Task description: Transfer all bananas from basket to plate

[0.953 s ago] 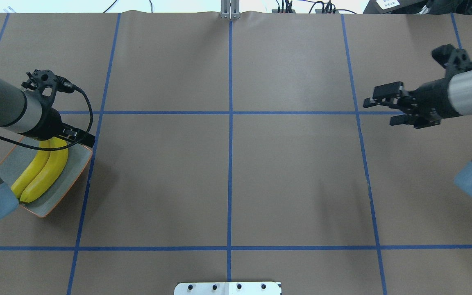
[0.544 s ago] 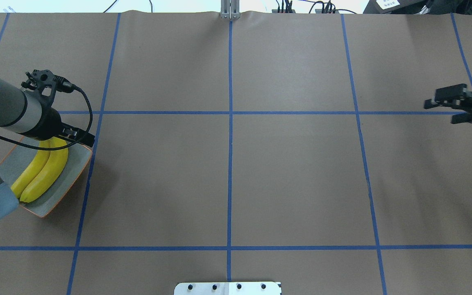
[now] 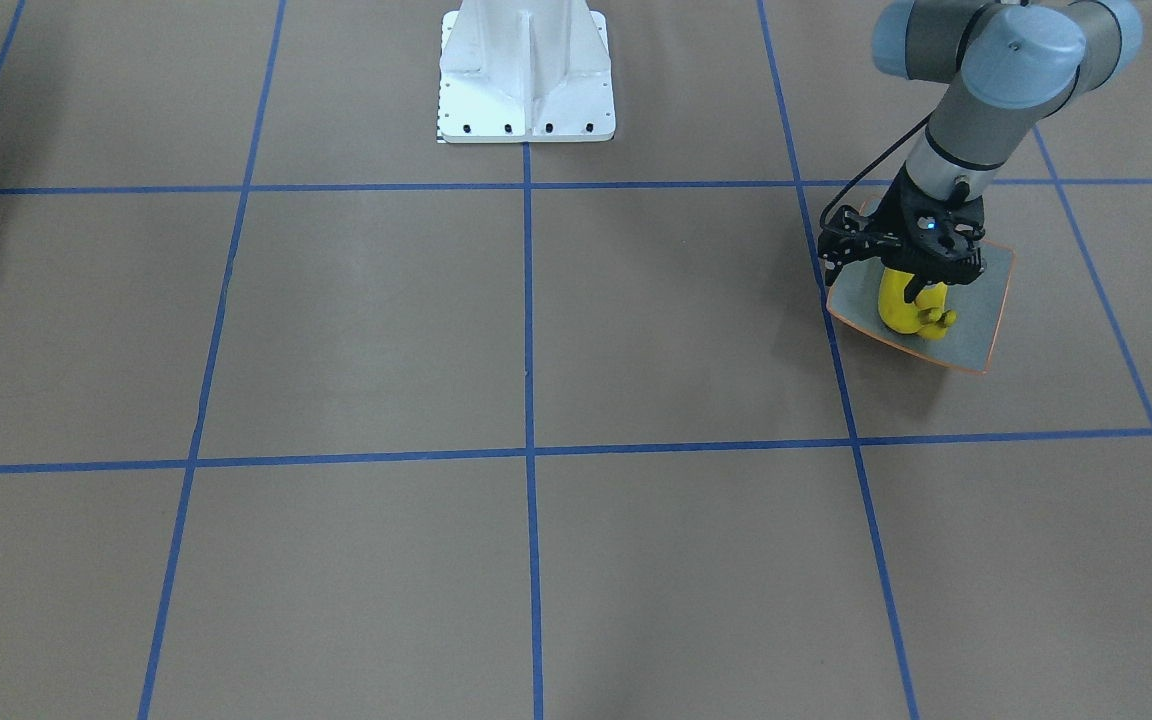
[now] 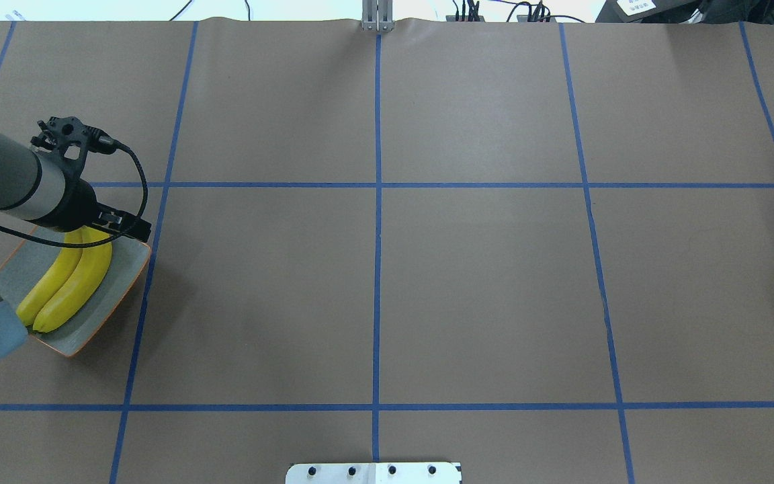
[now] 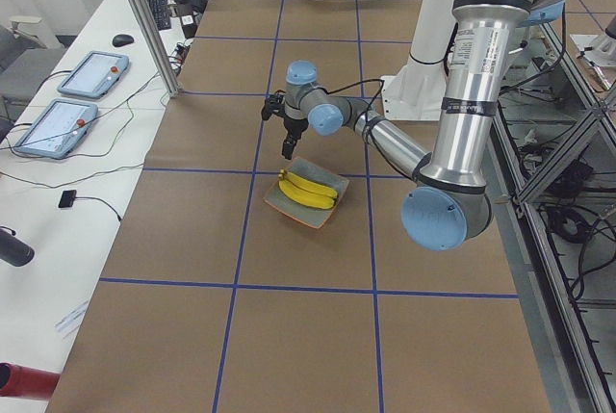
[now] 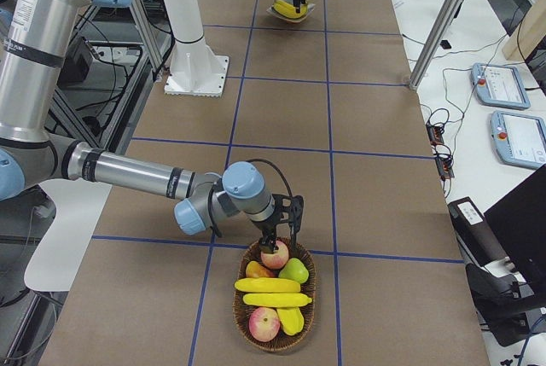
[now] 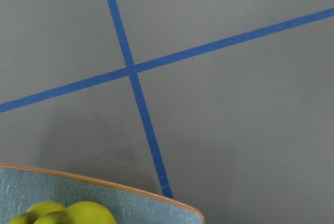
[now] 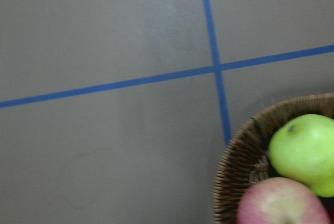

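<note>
Exterior right: two bananas (image 6: pixel 266 285) in basket (image 6: pixel 242 322), two on plate (image 4: pixel 117 272); left tool (image 3: pixel 916 272), right tool (image 6: pixel 275 240) spread indiscernible.

Plate (image 4: pixel 120 277) partly under left arm (image 4: pixel 4 183)

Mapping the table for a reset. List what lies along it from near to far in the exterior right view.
wicker basket → white robot base → plate carrying bananas
</note>
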